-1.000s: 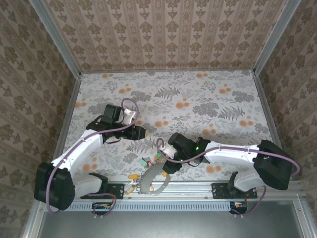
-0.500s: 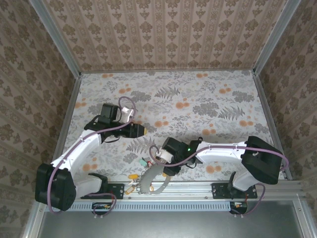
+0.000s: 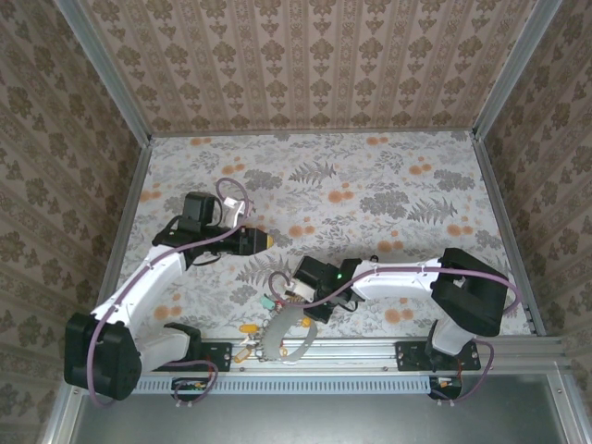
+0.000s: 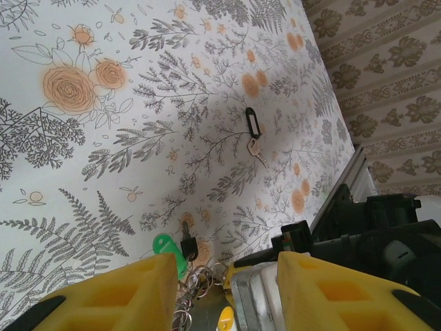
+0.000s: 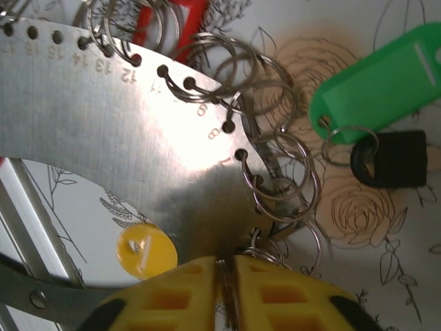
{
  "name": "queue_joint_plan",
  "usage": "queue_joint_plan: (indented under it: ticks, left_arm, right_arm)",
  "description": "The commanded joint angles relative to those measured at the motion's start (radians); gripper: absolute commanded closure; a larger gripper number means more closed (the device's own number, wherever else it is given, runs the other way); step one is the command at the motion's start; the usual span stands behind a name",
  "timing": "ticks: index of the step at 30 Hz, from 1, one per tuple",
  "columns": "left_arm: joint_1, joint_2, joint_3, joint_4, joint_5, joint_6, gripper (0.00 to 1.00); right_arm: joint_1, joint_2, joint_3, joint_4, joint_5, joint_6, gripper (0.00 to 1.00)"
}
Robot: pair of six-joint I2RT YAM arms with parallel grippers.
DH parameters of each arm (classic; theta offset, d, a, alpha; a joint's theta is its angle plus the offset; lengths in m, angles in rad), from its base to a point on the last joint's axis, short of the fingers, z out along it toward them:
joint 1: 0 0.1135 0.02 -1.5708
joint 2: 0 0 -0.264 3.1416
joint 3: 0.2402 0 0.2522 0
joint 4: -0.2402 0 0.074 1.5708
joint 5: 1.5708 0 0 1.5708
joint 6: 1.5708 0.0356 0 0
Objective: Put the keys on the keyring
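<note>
The keyring lies at the near edge of the flowered surface, just in front of the rail between the two arm bases. In the right wrist view it is a broad curved metal band with a row of numbered holes along its rim and small wire rings threaded through them. The right gripper reaches down to the far end of the band. Close up, the right gripper's yellow jaws are pressed almost together right at the band's rim, beside one of the wire rings. Whether a ring or the rim is pinched between them cannot be told. A green tag and a black-headed key lie just beyond the rings, a red tag sits at the top edge of that view, and a yellow disc rests beside the band's inner curve. The left gripper hangs over the surface farther back, apart from the keyring. In its own view the left gripper's jaws stand spread with nothing between them. Past them, a black tag with a small key lies alone on the surface, well away from the green tag.
</note>
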Motion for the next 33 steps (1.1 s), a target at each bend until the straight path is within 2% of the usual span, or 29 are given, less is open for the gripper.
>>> queue_joint_plan:
  ticks: [1, 6, 10, 17, 20, 26, 29, 33]
  left_arm:
    - [0.011, -0.019, -0.006, 0.012, 0.03, -0.019, 0.57]
    - [0.014, -0.024, -0.004, 0.014, 0.029, -0.018, 0.57]
    - [0.014, -0.024, -0.003, 0.01, 0.022, -0.014, 0.57]
    - [0.008, -0.046, 0.011, 0.006, -0.008, 0.0, 0.58]
    - [-0.004, -0.058, 0.012, 0.024, -0.013, -0.001, 0.59]
    - [-0.045, -0.076, 0.015, 0.054, -0.006, -0.002, 0.61]
    - [-0.077, -0.091, 0.016, 0.057, -0.006, 0.005, 0.61]
    - [-0.11, -0.118, 0.013, 0.041, -0.038, 0.017, 0.59]
  right_arm:
    - [0.007, 0.005, 0.024, -0.045, 0.042, 0.001, 0.91]
    - [0.007, -0.02, 0.017, -0.047, 0.053, 0.0, 1.0]
    - [-0.005, -0.069, 0.0, -0.026, 0.044, -0.005, 1.0]
    - [-0.161, -0.274, -0.09, 0.206, -0.229, 0.052, 1.0]
    - [-0.233, -0.315, -0.098, 0.29, -0.347, 0.064, 1.0]
    - [-0.315, -0.301, -0.075, 0.458, -0.507, 0.086, 1.0]
    - [-0.342, -0.274, -0.076, 0.561, -0.554, 0.142, 1.0]
    - [-0.353, -0.261, -0.066, 0.609, -0.584, 0.18, 1.0]
